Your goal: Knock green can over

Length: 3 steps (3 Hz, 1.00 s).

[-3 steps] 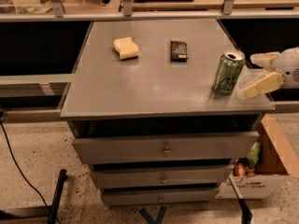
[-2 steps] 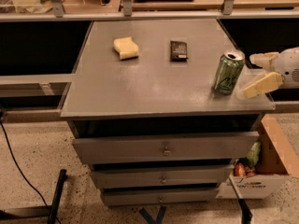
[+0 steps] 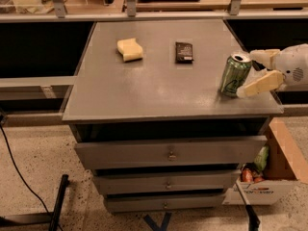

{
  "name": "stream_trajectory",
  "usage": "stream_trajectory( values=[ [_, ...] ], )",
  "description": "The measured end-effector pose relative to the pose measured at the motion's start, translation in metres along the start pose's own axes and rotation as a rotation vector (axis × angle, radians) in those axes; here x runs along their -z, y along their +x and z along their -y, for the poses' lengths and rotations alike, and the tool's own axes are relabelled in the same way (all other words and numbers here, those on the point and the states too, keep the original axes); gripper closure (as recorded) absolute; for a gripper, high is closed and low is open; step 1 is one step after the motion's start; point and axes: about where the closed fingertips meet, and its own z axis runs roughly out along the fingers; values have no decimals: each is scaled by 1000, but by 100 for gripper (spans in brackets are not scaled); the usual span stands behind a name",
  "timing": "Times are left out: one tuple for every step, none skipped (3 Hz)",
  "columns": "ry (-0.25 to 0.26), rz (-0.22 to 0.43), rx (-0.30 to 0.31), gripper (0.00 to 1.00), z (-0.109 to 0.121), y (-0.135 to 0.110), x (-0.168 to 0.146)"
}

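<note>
Over the last second I see only a small change. The gripper [image 3: 248, 75], at the right edge of the drawer cabinet [image 3: 159, 93] top with its two fingers spread, has crept slightly left. The tip of its near finger [image 3: 257, 84] now sits closer against the lower right side of the green can [image 3: 234, 76] than it did before.

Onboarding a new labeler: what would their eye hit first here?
The green can stands near the right edge of the grey cabinet top, not yet knocked over, with the pale gripper open right beside it, reaching in from the right of the view. Farther back lie a yellow sponge at left and a small dark packet near the middle.
</note>
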Motion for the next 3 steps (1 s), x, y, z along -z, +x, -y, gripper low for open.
stream_trajectory(
  values=[
    [-8, 32, 29, 0, 1, -9, -9],
    [-14, 57, 44, 0, 1, -11, -16],
    [-8, 97, 39, 0, 2, -7, -18]
  ],
)
